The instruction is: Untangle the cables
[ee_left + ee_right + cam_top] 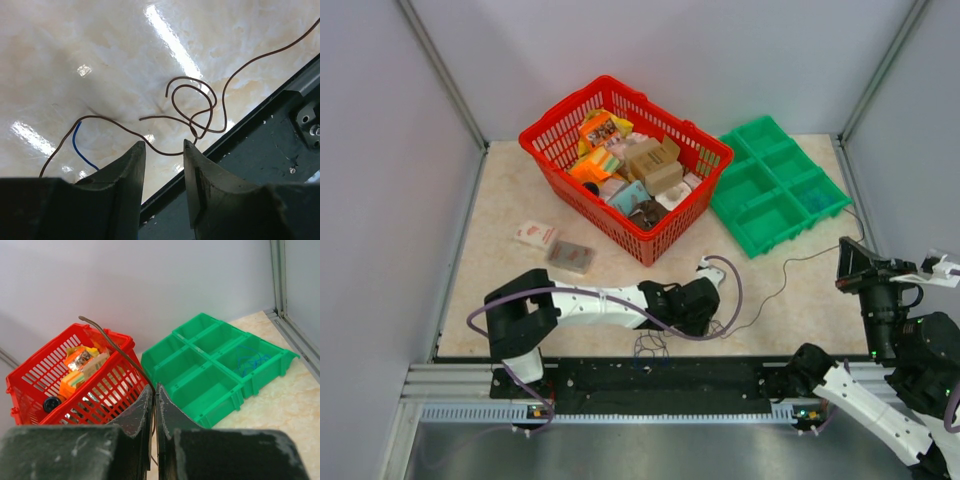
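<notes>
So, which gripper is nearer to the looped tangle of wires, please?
Left. The left gripper hovers open right at the tangle; the right gripper is far off right, pinching one wire.

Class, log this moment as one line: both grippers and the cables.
left gripper: open, over looped cables on table | right gripper: shut on one cable, raised | task: loops not yet undone

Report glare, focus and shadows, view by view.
Left wrist: streaks of lamp glare on the glossy tabletop, the cable sharp, the near fingers dark and soft. Right wrist: even light, red basket and green compartment tray crisp, its fingers slightly soft. Top external: even, diffuse light, no hard shadows.
</notes>
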Controlling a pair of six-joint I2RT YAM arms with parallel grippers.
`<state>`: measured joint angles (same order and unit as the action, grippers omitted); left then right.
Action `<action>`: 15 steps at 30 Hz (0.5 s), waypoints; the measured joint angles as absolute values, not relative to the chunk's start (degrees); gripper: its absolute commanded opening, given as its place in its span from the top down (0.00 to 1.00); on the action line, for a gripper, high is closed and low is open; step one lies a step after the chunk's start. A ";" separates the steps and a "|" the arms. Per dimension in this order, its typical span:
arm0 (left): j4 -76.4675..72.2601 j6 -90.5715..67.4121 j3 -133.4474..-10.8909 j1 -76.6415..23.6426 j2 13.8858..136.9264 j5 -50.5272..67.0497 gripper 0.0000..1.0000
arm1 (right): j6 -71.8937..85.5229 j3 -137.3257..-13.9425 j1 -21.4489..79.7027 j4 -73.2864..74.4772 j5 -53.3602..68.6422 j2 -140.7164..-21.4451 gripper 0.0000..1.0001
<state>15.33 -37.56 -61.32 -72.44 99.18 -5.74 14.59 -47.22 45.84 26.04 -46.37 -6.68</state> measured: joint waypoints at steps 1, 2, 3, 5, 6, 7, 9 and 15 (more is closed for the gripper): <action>15.51 -37.82 -61.32 -72.58 99.24 -6.35 0.58 | 14.61 -47.22 45.84 26.06 -46.37 -6.68 1.00; 15.53 -38.02 -61.32 -72.73 99.29 -6.92 0.58 | 14.61 -47.22 45.84 26.09 -46.37 -6.68 1.00; 15.66 -38.19 -61.39 -72.84 99.53 -7.27 0.57 | 14.66 -47.22 45.84 26.15 -46.37 -6.68 1.00; 15.99 -38.59 -61.78 -72.93 100.33 -7.66 0.56 | 14.72 -47.22 45.84 26.24 -46.33 -6.68 1.00; 16.19 -38.89 -61.98 -72.95 100.84 -7.99 0.55 | 14.81 -47.22 45.84 26.24 -46.26 -6.68 1.00; 16.49 -39.18 -62.13 -72.99 101.32 -8.32 0.55 | 14.87 -47.22 45.84 26.24 -46.22 -6.68 1.00; 17.47 -39.92 -62.30 -72.99 102.15 -8.97 0.54 | 15.22 -47.22 45.84 26.26 -46.15 -6.66 1.00; 18.92 -42.35 -62.41 -73.01 102.54 -10.33 0.63 | 15.73 -47.22 45.84 26.35 -46.02 -6.63 1.00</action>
<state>18.92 -42.35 -62.41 -73.01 102.54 -10.33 15.73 -47.22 45.84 26.35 -46.02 -6.63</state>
